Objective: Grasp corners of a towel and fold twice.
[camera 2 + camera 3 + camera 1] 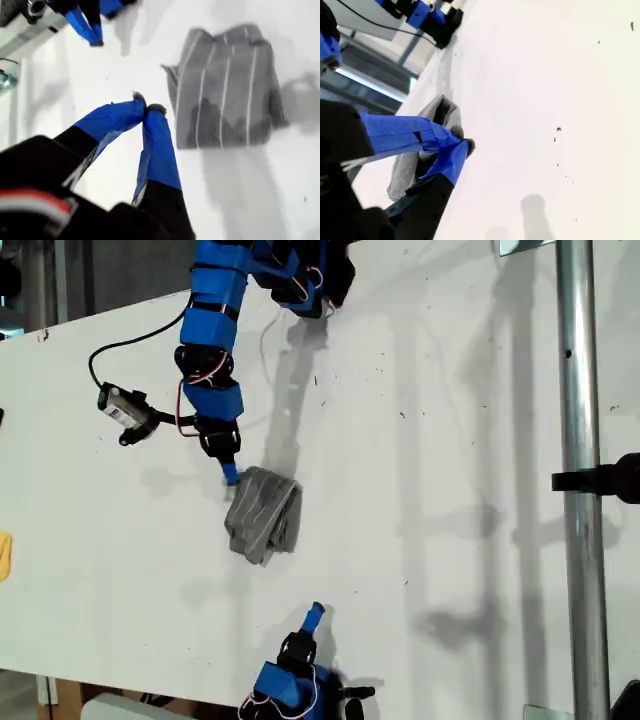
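Exterior view: overhead, looking down on the white table (pixel 450 490). Both wrist views: close behind closed blue fingertips, low over the tabletop. All three share the folded towel (pixel 264 513) mid-table.

White table (pixel 450 440) filled most of the exterior view, lightly scuffed, with soft shadows. A metal pole (pixel 582 480) ran down the exterior view's right. Dark room behind the table's far edge.

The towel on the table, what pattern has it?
Grey with thin white stripes, clearest in the first wrist view.
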Robot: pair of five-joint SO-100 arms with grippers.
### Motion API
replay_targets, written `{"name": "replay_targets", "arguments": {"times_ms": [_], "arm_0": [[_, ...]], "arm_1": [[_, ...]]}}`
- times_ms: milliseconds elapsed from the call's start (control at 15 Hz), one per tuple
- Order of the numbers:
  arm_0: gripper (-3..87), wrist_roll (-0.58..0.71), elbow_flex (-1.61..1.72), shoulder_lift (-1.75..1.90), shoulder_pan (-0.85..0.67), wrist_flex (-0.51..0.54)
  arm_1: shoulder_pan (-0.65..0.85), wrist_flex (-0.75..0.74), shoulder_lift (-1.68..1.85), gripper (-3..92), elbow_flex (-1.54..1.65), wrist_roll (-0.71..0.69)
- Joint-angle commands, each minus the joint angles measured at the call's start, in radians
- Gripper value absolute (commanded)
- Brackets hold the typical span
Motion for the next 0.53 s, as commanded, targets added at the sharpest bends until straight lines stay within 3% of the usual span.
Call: {"name": "replay_targets", "arguments": {"times_ms": [0, 200, 267, 333, 400, 467], "arm_0": [[2.9, 0.015, 0.074, 0.008, -0.046, -0.052], [5.1, -0.078, 0.129, 0.008, -0.063, 0.003], [5.2, -0.169, 0.129, 0.008, -0.066, 0.064], [5.1, -0.104, 0.129, 0.002, -0.077, 0.106], [5.1, 0.137, 0.129, 0.005, -0.066, 0.104], [5.1, 0.181, 0.124, 0.000, 0.003, 0.115]], "arm_1": [[0.005, 0.120, 0.202, -0.3, 0.304, 0.115], [0.008, 0.153, 0.472, -0.3, 0.778, 0.307], [0.002, 0.175, 0.518, -0.3, 0.862, 0.351], [-0.005, 0.199, 0.509, -0.3, 0.891, 0.391], [-0.011, 0.221, 0.503, 0.5, 0.899, 0.440], [-0.014, 0.258, 0.503, 3.9, 0.907, 0.514]]}}
